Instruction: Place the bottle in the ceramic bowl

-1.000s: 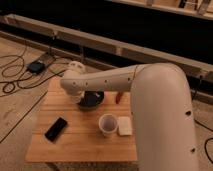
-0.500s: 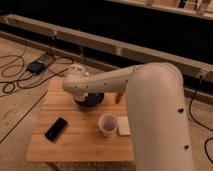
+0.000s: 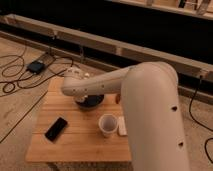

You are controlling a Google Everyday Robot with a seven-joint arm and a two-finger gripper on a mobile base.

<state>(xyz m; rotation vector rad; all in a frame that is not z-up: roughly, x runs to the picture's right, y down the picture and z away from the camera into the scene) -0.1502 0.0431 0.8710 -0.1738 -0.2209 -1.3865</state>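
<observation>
Phone (image 3: 56,128), cup (image 3: 107,125) and flat white block (image 3: 122,126) lie along the near side of the table (image 3: 75,147), none of them touching another. Behind them sits the dark ceramic bowl (image 3: 93,102), half covered by the pale arm (image 3: 107,82) that reaches over it from the right. The hand (image 3: 75,76) is at the arm's far end, above the bowl's back left rim. We cannot tell whether it is open or closed, nor whether it grips anything. We cannot make out the bottle either; we judge it is hidden behind the wrist, but whether it is in the hand we cannot tell.

To do this step well, we would bring the bottle over the middle of the bowl rather than its rim. Then we would lower it until its base is close to the bottom, and only then let go. A narrow bottle dropped on a curved wall will tip. The cup stands near, so the arm should lift straight up afterwards.

Compared with half a second ago, the wrist looks slightly lower over the bowl and the elbow fills more of our view. Phone, cup and block have not moved.
</observation>
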